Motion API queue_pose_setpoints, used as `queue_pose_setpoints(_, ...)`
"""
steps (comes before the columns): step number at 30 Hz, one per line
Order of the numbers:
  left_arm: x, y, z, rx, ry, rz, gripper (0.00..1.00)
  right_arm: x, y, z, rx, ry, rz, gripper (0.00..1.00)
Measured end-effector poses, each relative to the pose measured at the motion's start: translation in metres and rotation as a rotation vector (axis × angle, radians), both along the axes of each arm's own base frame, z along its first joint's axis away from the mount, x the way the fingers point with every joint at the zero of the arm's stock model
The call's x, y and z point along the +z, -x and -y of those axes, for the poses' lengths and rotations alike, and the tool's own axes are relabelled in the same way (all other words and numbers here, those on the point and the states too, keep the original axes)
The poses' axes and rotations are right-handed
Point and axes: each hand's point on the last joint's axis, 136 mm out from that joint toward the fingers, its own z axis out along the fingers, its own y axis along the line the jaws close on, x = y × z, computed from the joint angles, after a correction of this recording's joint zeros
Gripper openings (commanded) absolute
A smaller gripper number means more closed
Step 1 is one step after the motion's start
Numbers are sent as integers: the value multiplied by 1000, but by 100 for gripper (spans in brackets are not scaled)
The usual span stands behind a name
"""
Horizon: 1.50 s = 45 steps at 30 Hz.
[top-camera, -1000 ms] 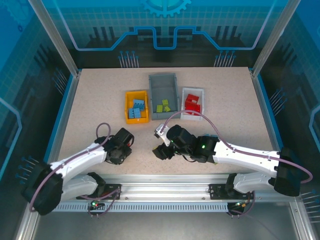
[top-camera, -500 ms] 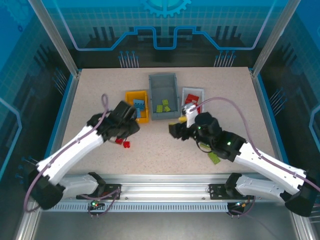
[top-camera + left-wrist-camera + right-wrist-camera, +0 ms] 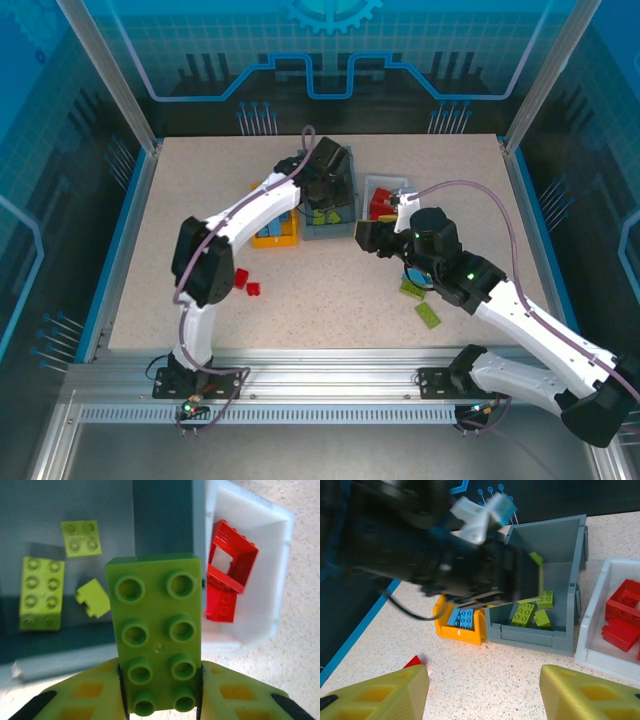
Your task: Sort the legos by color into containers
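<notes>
**Left gripper (image 3: 160, 695) clamps a lime brick (image 3: 157, 630) above the grey bin (image 3: 162, 520)**

The grey bin's right wall sits just under the lime brick's far end, and the white bin (image 3: 265, 595) with its red bricks (image 3: 227, 575) is just beside it, so I would nudge left before releasing. The right gripper (image 3: 482, 692) hangs wide and empty. From above, the left arm (image 3: 250, 205) covers part of the grey bin. The brick's near end sits between the fingers (image 3: 240, 697).

lime brick (image 3: 157, 635), grey bin (image 3: 162, 520), red bricks (image 3: 227, 577), white bin (image 3: 270, 585)
</notes>
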Motion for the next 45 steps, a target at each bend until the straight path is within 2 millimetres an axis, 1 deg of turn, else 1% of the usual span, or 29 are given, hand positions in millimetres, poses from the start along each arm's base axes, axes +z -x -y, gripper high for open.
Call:
queue_pose_setpoints(2,-18,-13,0,3,23,-28,29,-1,0,0,1,1,-5,62)
queue_pose_setpoints(5,-38,-26,-5,15,62,-62,33,-1,1,1,2,-1,-8,62)
queue_pose_setpoints(6,-40,-30,-7,19,74,-65,35,-1,1,1,2,-2,-7,62)
queue_pose_setpoints(8,-44,-36,-11,30,99,-75,46,0,2,1,4,-4,-8,62)
queue_pose_setpoints(11,-41,-39,-11,38,128,-78,56,-1,2,1,4,-6,-12,63)
queue_pose_setpoints(13,-40,-39,-8,35,139,-79,59,-2,2,0,7,-5,-16,64)
queue_pose_setpoints(15,-39,-37,-8,32,140,-78,59,-6,1,-2,15,1,-27,63)
queue_pose_setpoints(17,-35,-30,-10,29,138,-80,60,-14,-1,-6,22,16,-48,63)
queue_pose_setpoints(19,-24,-20,-15,29,141,-75,60,-25,-3,-9,30,45,-68,62)
queue_pose_setpoints(21,-5,-10,-21,30,150,-51,59,-39,-2,-15,44,92,-91,62)
queue_pose_setpoints(24,35,14,-38,53,169,13,57,-60,7,-38,105,168,-123,61)
queue_pose_setpoints(26,66,36,-57,83,172,73,56,-74,16,-62,164,223,-142,61)
queue_pose_setpoints(28,99,60,-82,125,166,150,56,-87,24,-89,222,276,-151,61)
queue_pose_setpoints(31,147,102,-123,200,168,286,56,-113,41,-134,316,353,-175,62)
queue_pose_setpoints(33,167,132,-150,243,169,364,57,-132,50,-160,367,397,-192,64)
queue_pose_setpoints(34,174,149,-164,263,168,396,57,-142,53,-171,390,418,-201,64)
queue_pose_setpoints(36,180,176,-185,291,168,442,58,-160,58,-193,431,453,-221,66)
queue_pose_setpoints(38,180,198,-201,309,166,468,57,-178,61,-214,472,489,-233,67)
queue_pose_setpoints(39,178,205,-205,314,164,471,57,-185,61,-221,487,503,-236,67)
queue_pose_setpoints(41,165,219,-215,321,147,458,57,-198,59,-239,525,535,-237,68)
queue_pose_setpoints(43,150,231,-221,325,131,433,57,-209,53,-252,550,566,-230,68)
queue_pose_setpoints(45,140,240,-227,327,119,418,56,-220,48,-262,579,594,-226,68)
